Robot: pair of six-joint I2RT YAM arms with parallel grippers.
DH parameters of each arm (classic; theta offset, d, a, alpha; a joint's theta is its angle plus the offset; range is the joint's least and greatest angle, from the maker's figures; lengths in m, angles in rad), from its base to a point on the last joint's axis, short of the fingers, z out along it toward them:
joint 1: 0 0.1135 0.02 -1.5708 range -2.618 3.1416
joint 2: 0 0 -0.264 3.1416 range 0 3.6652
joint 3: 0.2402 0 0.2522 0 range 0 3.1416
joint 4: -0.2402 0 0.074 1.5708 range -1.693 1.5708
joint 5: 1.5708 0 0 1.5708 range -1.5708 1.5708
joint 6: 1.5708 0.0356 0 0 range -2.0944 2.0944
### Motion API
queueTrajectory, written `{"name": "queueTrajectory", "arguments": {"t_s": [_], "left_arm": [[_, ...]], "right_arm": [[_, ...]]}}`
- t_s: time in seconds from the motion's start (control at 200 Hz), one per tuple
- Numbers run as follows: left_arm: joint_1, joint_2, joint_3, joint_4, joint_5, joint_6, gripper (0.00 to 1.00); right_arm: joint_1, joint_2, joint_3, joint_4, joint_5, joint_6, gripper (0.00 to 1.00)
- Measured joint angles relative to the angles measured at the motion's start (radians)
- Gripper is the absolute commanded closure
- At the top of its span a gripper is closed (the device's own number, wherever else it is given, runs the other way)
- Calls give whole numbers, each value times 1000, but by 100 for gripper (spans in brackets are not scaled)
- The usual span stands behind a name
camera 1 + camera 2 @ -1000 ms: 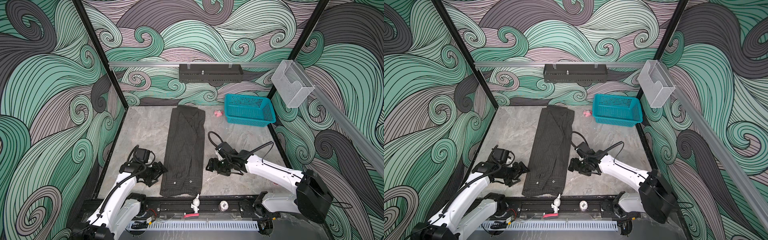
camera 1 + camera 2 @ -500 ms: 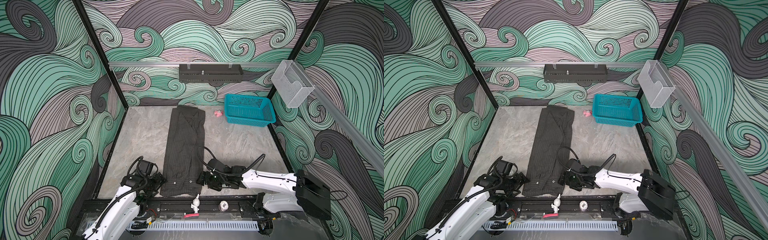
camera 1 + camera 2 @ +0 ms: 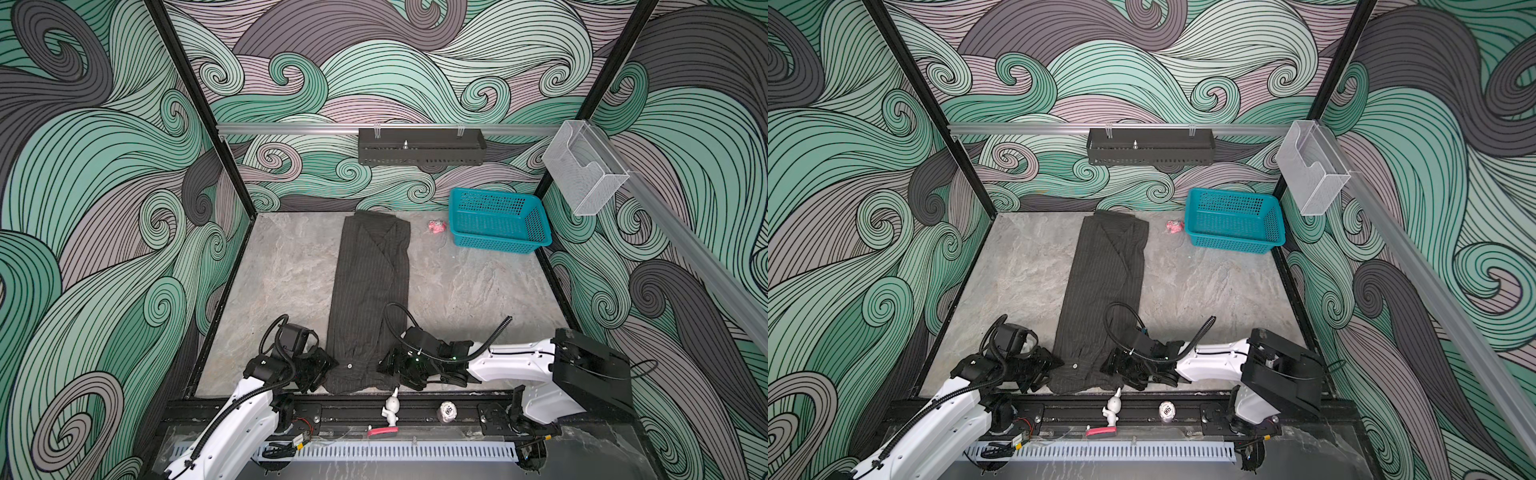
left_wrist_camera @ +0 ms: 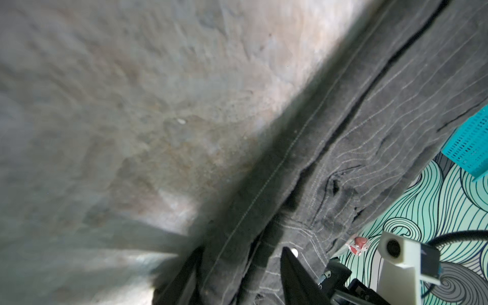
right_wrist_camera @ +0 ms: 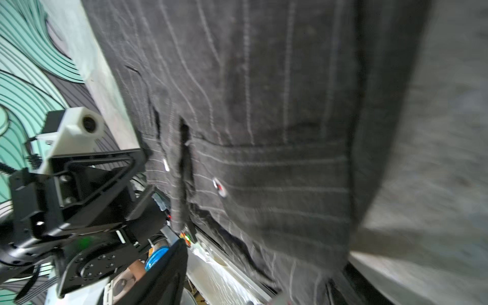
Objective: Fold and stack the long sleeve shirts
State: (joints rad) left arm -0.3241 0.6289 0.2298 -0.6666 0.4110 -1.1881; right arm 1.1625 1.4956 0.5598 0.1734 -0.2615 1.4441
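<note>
Now the left gripper's (image 3: 322, 372) fingers (image 4: 293, 274) straddle the shirt's (image 3: 370, 282) near hem corner. They are narrowing, though I cannot tell whether they pinch cloth yet. The right gripper (image 3: 384, 368) gapes across the opposite corner. Both have slid from the shirt's flanks to its hem within a second, probably readying a lengthwise fold. Outward lies soft, pinstriped charcoal fabric, a long narrow strip flat on the mottled, stone-look table (image 3: 457, 291).
</note>
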Motion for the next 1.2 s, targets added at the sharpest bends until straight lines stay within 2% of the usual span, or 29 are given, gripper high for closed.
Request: {"name": "queueTrajectory", "arguments": {"t_s": [0.13,0.185,0.245,0.35,0.415,0.496,0.591,0.771,0.846,0.906,1.016,1.076,1.141,1.201], "left_arm": [[-3,2,-10,8,5,-2,68],[-6,2,-12,7,2,-1,70],[-8,3,-13,5,2,-1,70],[-8,13,-12,10,3,1,68],[-9,24,-11,21,6,2,68],[-10,45,-11,48,12,2,70],[-13,77,-11,79,17,3,77],[-14,125,-11,122,24,11,86],[-15,132,-11,126,23,15,89],[-19,133,-11,127,23,18,95],[-20,132,-11,126,23,22,100],[-20,131,-10,124,23,25,100],[-23,121,-5,113,22,29,100],[-34,112,7,96,24,34,100]], "right_arm": [[0,21,-12,51,-3,14,43],[0,21,-16,53,0,14,47],[0,20,-18,43,5,8,45],[-2,2,-12,10,17,-13,31],[-7,-19,-7,-24,27,-28,28],[-23,-35,-7,-56,35,-39,27],[-47,-39,-8,-66,37,-50,28],[-69,-3,1,-30,24,-67,35],[-69,34,13,15,13,-70,42],[-69,58,13,50,3,-73,53],[-69,72,5,61,-5,-74,82],[-69,72,1,37,-7,-79,92],[-69,63,2,6,-7,-93,100],[-69,35,6,-47,-10,-105,100]]}}
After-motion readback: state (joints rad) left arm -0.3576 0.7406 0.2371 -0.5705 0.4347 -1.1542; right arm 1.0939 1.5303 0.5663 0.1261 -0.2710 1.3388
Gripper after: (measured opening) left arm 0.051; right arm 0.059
